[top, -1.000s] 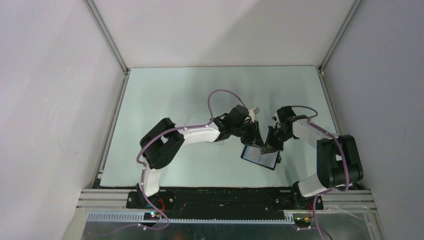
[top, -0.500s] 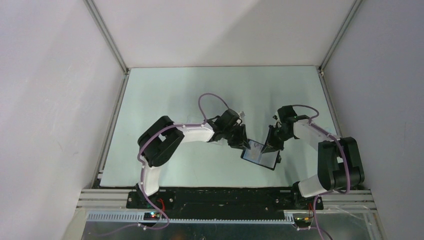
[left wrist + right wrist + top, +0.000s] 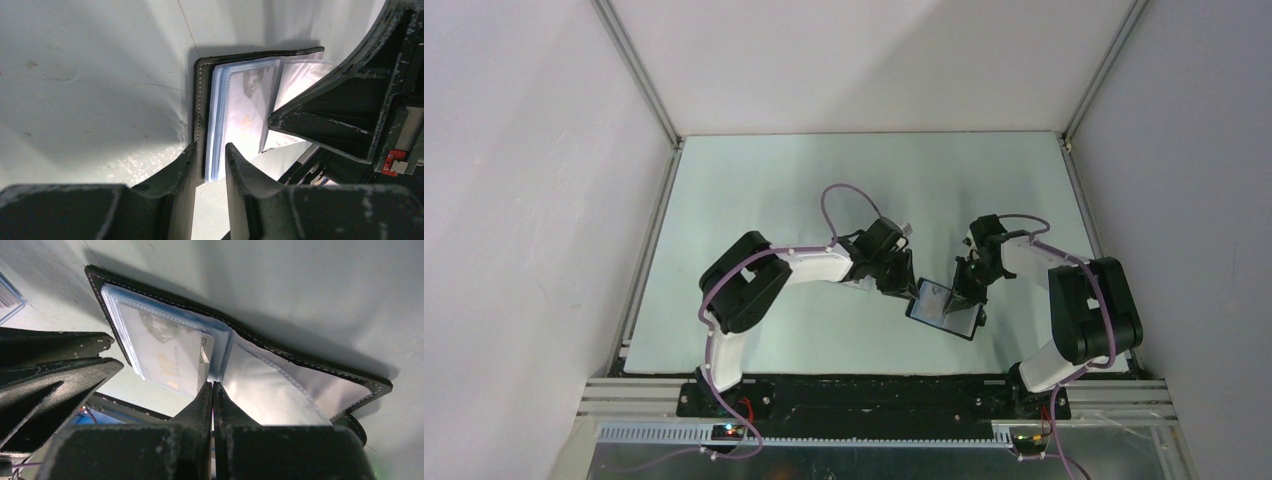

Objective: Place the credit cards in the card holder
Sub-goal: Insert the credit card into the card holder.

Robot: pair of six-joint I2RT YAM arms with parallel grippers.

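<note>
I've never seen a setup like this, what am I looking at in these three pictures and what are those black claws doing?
This is a robot: a left arm and a right arm bolted to a table. The wide picture looks down from above; the other two come from a camera on each wrist. Between the arms lies the card holder, a black wallet lying open with clear sleeves. The left pincer is partly open beside its edge. The right pincer is shut, its tip against a pale credit card in one sleeve. Whether it pinches the card I cannot tell.
</note>
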